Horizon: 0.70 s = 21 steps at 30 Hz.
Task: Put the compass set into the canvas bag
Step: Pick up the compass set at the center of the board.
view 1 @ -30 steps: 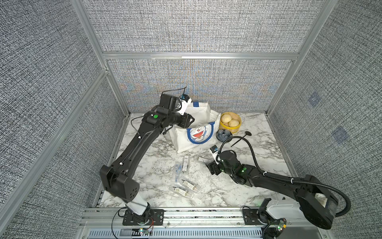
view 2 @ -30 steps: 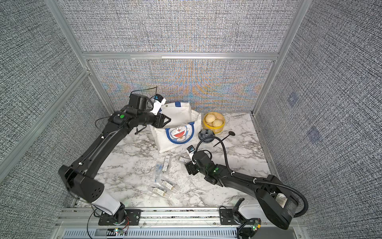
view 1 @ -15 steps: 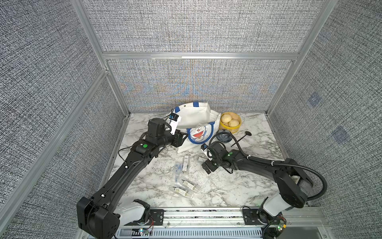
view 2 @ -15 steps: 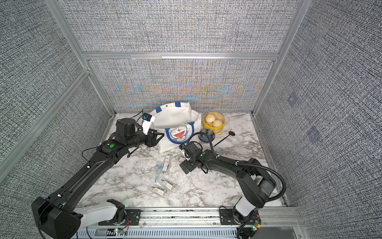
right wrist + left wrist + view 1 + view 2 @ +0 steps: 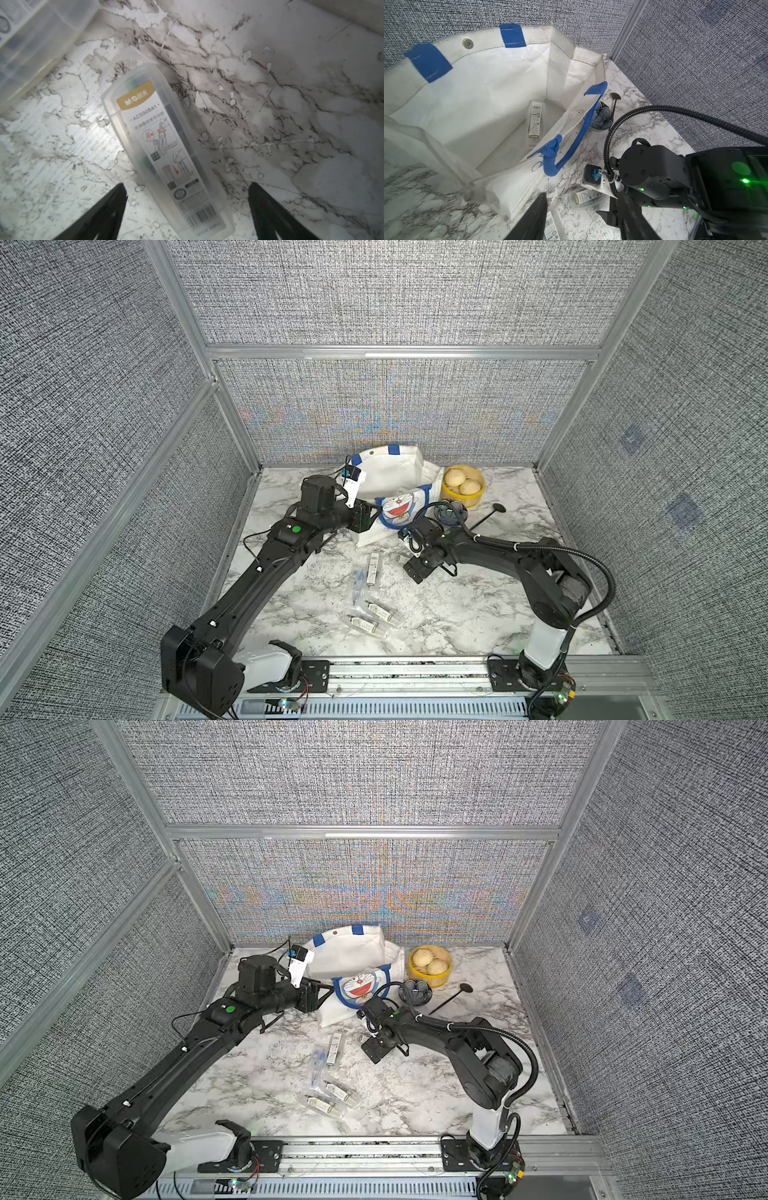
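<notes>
Black right tool [image 5: 187, 184] sits low over a clear plastic compass set [image 5: 158, 135]. Jaws are wide apart, one on each side of the barcode end, with a gap showing on both sides, so nothing is clamped. The set lies flat on the marble surface [image 5: 291, 104], skewed to the jaw line rather than square to it. In both top views it's mostly hidden under the tool, just in front of the canvas bag [image 5: 390, 470].

Left tool [image 5: 583, 196] is beside the bag's near-left corner, jaws also apart and holding nothing. As far as I can tell it's not on the rim or the handle. Bag is upright with the mouth open and the front wall sagging a bit. Bag floor already has another case [image 5: 535, 121] lying on it. Several more sets [image 5: 373, 568] lie loose on the surface nearer the robot.

My read on the step: pre-grasp on the next set, pick not yet made. Task is partly done.

Next move needs:
- A small wrist turn to square the jaws across the narrow width.
- Drop a touch, then close near the middle. Smooth hard plastic may pivot if pinched at the end.
- Lift clear of the front rim and blue handle [image 5: 551, 162] before release.
</notes>
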Tool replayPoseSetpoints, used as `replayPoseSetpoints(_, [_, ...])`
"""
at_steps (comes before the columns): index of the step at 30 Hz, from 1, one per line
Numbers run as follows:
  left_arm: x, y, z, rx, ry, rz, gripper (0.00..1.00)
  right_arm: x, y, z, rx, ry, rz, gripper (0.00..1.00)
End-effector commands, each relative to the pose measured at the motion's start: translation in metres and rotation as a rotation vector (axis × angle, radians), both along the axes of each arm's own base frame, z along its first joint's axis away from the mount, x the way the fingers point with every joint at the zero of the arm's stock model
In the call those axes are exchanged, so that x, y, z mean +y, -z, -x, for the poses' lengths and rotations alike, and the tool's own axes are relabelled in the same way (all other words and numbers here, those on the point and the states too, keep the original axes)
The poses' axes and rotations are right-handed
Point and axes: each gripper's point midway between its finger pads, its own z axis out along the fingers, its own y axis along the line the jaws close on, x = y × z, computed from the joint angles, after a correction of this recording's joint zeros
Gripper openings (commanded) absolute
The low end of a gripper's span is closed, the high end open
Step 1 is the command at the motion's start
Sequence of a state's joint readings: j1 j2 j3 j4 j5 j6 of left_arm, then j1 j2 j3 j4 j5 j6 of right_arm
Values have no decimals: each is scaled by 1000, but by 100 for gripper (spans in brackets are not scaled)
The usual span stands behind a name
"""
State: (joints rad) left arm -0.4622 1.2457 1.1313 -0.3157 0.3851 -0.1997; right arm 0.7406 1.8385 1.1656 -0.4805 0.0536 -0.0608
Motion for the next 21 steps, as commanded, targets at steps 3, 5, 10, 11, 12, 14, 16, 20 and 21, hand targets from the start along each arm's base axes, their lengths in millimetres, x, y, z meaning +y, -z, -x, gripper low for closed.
replayPoseSetpoints(3, [-1,-7,2,-13,11,14,56,2,10,8,61,-26,12,80])
replayPoseSetpoints(5, [-1,-7,1,-11,11,15,56,1,13,8,66,-20,21,77])
replayPoseSetpoints(10, [-2,-7,1,-7,13,16,56,-2,16,14,71,-4,41,69])
replayPoseSetpoints(11, [-2,-8,2,-11,15,18,56,-2,17,15,67,-3,48,67])
replayPoseSetpoints(12, [-2,-8,2,-11,14,18,56,-2,16,17,62,-4,53,65])
replayPoseSetpoints(14, [-2,-7,2,-10,15,19,56,-3,15,19,48,-2,59,61])
replayPoseSetpoints(16, [-2,-7,2,-10,17,18,56,-4,12,19,27,5,55,57])
replayPoseSetpoints(20, [-3,-6,2,-6,18,18,56,-3,2,19,-22,26,1,48])
replayPoseSetpoints(21, [-3,-5,2,-4,20,17,56,-2,-2,19,-35,26,-19,46])
